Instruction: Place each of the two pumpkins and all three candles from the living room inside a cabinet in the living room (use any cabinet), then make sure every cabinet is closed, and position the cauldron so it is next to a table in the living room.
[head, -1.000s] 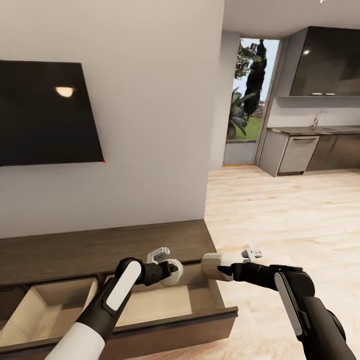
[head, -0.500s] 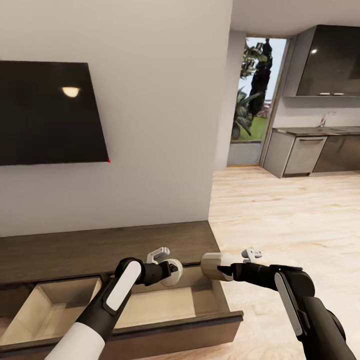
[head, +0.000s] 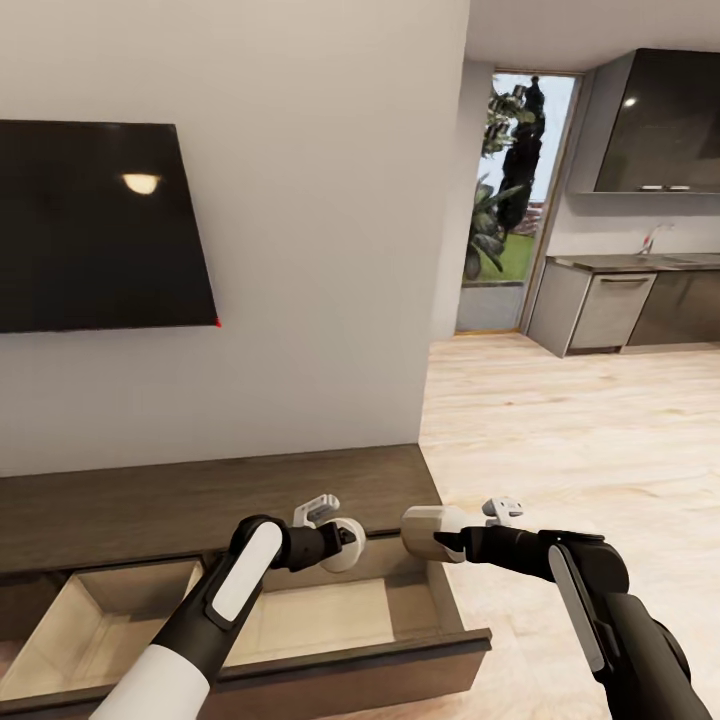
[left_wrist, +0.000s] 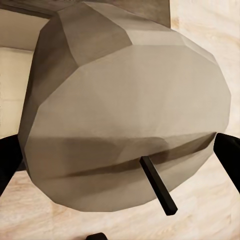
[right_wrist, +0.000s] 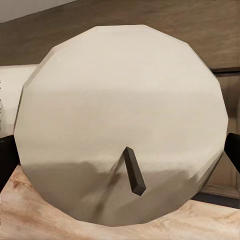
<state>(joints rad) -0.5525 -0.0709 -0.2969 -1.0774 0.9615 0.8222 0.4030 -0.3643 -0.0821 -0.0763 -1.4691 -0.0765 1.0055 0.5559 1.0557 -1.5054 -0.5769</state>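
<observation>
Progress, judged from present layout: cabinet (head: 200, 500) along lower left of head view, both drawers pulled out, pale insides showing no contents where visible. Two candles in hand, none yet deposited; third candle, pumpkins and cauldron unaccounted for. Closing of drawers outstanding.

Left gripper (head: 345, 545), lower centre, above right-hand drawer (head: 330, 610): closed onto a white candle (left_wrist: 125, 115), dark wick pointing toward wrist camera, black fingertips (left_wrist: 227, 160) pressed at either flank.

Right gripper (head: 425, 530), just right of centre, over drawer's right end: likewise clamped around a second white candle (right_wrist: 122, 125), wick visible, fingertip (right_wrist: 232, 150) at its edge.

Both candles poised above drawer, ready for release.
</observation>
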